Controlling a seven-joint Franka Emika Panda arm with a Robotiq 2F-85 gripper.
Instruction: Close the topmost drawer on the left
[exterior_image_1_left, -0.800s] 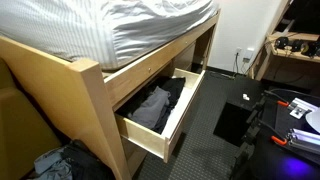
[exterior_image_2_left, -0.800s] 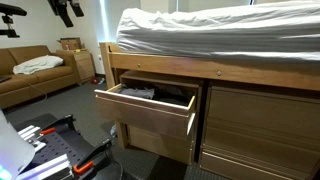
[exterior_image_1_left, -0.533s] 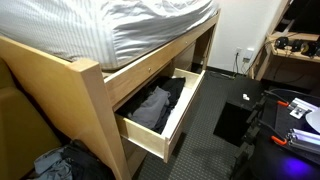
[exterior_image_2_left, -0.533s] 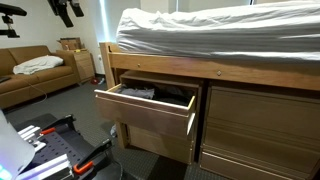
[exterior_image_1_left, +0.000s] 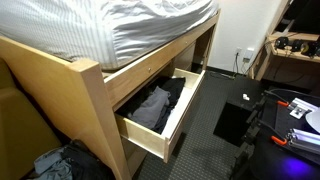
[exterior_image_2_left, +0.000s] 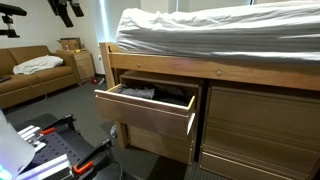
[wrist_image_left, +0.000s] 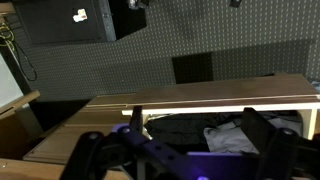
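gripper fingers spread apart at bottom of wrist view, open drawer front edge runs l-r across mid frame just above, clothes btwn.

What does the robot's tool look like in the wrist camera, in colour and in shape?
In the wrist view the tool is black and dimly lit. Two angular, jointed fingers, built from linked bars, rise from the bottom edge. A blue-violet glow shows low between them. No cables or markings can be made out, and the arm itself is not in the picture.
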